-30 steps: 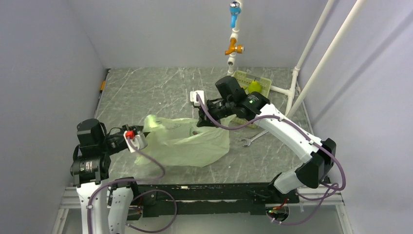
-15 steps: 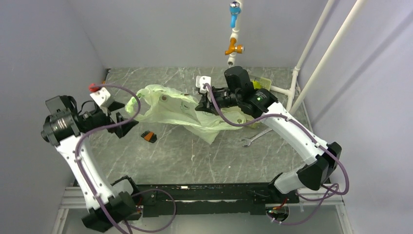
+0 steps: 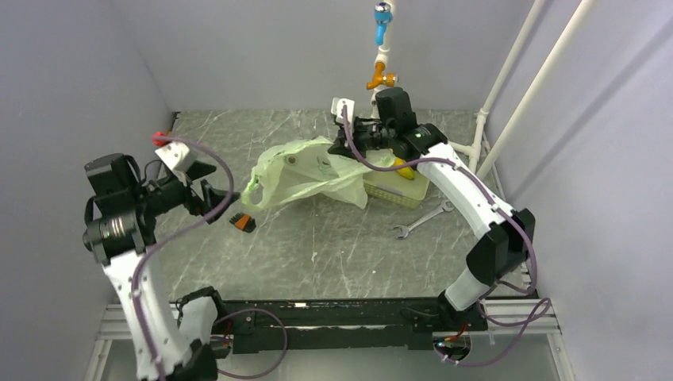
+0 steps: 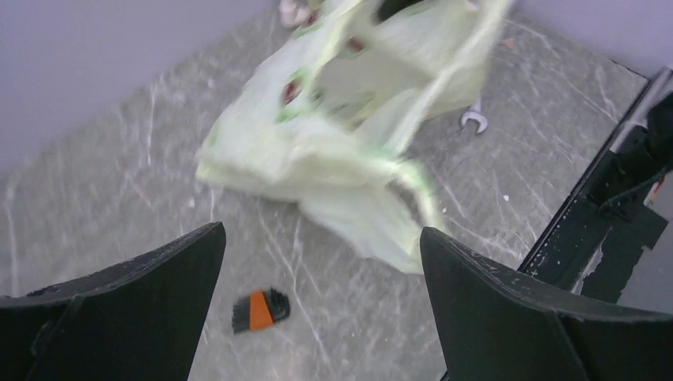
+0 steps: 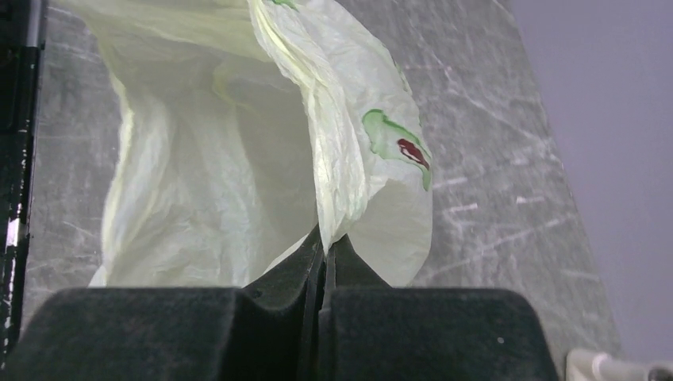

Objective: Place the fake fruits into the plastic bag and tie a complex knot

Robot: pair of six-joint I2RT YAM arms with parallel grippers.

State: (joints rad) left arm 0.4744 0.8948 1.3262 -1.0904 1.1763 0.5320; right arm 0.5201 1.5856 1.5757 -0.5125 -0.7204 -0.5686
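1. Far left: left hand [image 3: 208, 198] spread fully wide, gripping nothing, raised above the desk [image 3: 317, 246] and pointed right toward the plastic bag [image 3: 305, 171]. Side wall close behind this arm; open room only rightward and toward the near edge.
2. Just below and right of that hand, flat on the desk: small orange-and-black block [image 3: 243, 222], apart from the bag and no part of the job.
3. Centre: bag hoisted by its upper right edge, sagging down and left, lower folds seemingly hanging above the desk. Long axis from the green-edged loop handle [image 3: 254, 184] at left up to the pinch at right. Handle nearest to the left hand, just to its right, clear air between. Probably the hinge of the coming move: a short rightward reach to take that handle and spread the mouth, left arm plainly the nearer. Bag blurred in the left wrist view, so mouth outline uncertain.
4. Right of centre: right hand [image 5: 324, 238] clamped tight on a fold of bag film, loose folds hanging below. Back wall and pipe close behind.
5. Under the right arm: pale green tray [image 3: 393, 194], bag's right skirt hanging over its left side; one orange-yellow fruit [image 3: 405, 171] in it, outside the bag. Lime-green fruit not visible.
6. Further right, on bare desk: steel wrench [image 3: 421, 220], near the tray's front corner.
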